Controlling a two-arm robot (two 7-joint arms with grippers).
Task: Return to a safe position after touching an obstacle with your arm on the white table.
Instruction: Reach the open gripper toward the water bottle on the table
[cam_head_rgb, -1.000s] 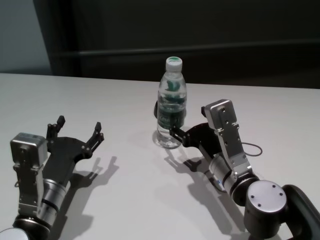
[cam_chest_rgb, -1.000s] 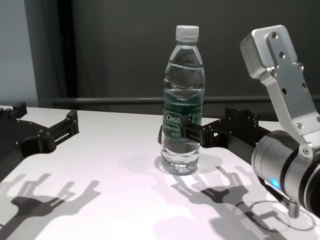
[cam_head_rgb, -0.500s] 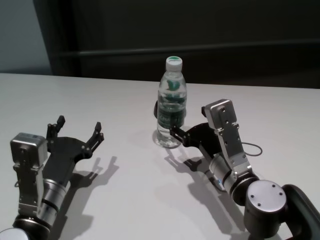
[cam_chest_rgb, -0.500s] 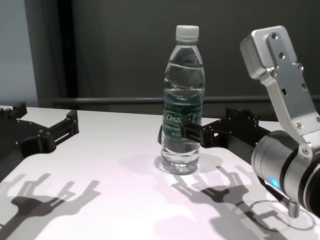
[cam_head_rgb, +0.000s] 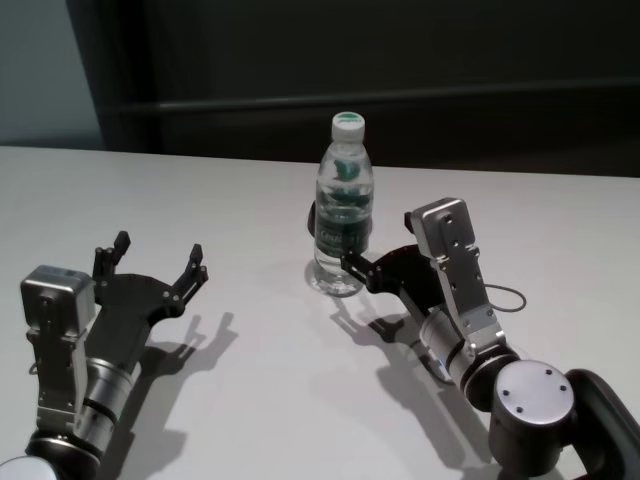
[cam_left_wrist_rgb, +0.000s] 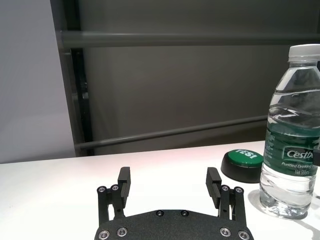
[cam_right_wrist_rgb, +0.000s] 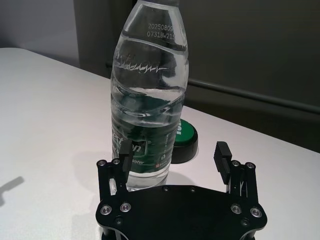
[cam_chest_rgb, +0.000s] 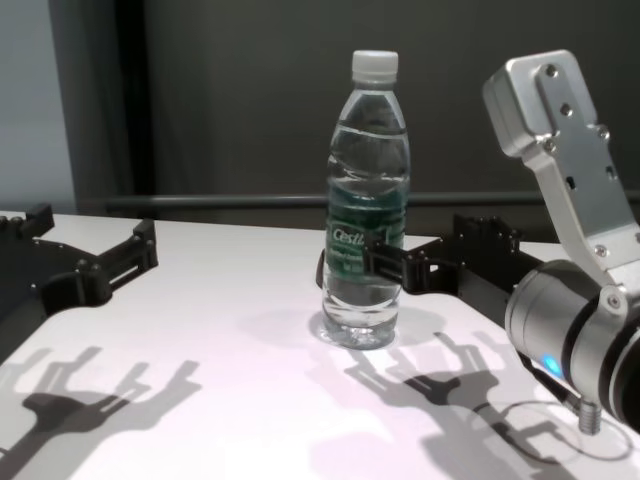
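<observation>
Right now the right gripper (cam_right_wrist_rgb: 172, 150) has its jaws spread and grasps nothing; one black fingertip (cam_right_wrist_rgb: 124, 150) overlaps the lower part of the water bottle (cam_right_wrist_rgb: 148, 95) in the right wrist view, while the other finger stands clear of it to the side. Whether that fingertip touches the plastic cannot be told. In the chest view the same gripper (cam_chest_rgb: 400, 268) reaches in from the right at the height of the label. The bottle (cam_head_rgb: 342, 205) stands upright near the middle of the white table (cam_head_rgb: 250, 390), clear ribbed plastic with a white screw cap (cam_chest_rgb: 375, 64) and a dark green "Cestbon" label (cam_chest_rgb: 365, 235). Just behind it lies a low round green button (cam_left_wrist_rgb: 242, 163) on a black base, partly hidden by the bottle in the right wrist view. The tabletop is smooth and matte, with sharp finger shadows. The left gripper (cam_head_rgb: 155, 268) rests well apart to the left, jaws released and empty; in the chest view it (cam_chest_rgb: 95, 262) is cut off by the edge. The right arm's silver housing (cam_chest_rgb: 560, 150) is metallic with small screws.
</observation>
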